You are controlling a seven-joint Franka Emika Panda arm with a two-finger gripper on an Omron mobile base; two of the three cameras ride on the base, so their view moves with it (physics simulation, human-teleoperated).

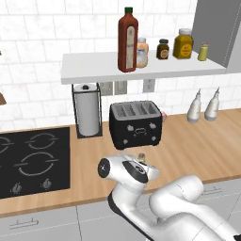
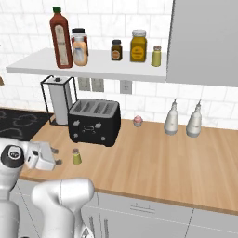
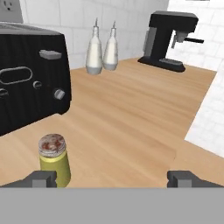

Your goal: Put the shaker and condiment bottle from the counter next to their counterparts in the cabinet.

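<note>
The small yellow-green shaker (image 2: 76, 156) (image 3: 54, 159) stands upright on the light-wood counter (image 2: 153, 158), in front of the black toaster (image 2: 95, 122). My gripper (image 2: 56, 156) (image 3: 113, 179) hovers low just left of it, open and holding nothing. In the hand view the shaker is close to the left fingertip (image 3: 41, 178). The tall dark-red condiment bottle (image 1: 127, 40) (image 2: 60, 39) stands on the cabinet shelf (image 1: 94, 68), left of the counterparts: a peach jar (image 1: 142, 52), a dark jar (image 1: 163, 48), an amber jar (image 1: 183, 44) and a twin shaker (image 1: 203, 52).
A paper towel holder (image 1: 87, 115) stands left of the toaster, with the black stovetop (image 1: 33, 160) beyond it. Two white nozzle bottles (image 2: 171, 118) (image 2: 194, 122) and a small cupcake (image 2: 138, 121) stand near the wall. A black coffee machine (image 3: 168, 39) stands further along the counter.
</note>
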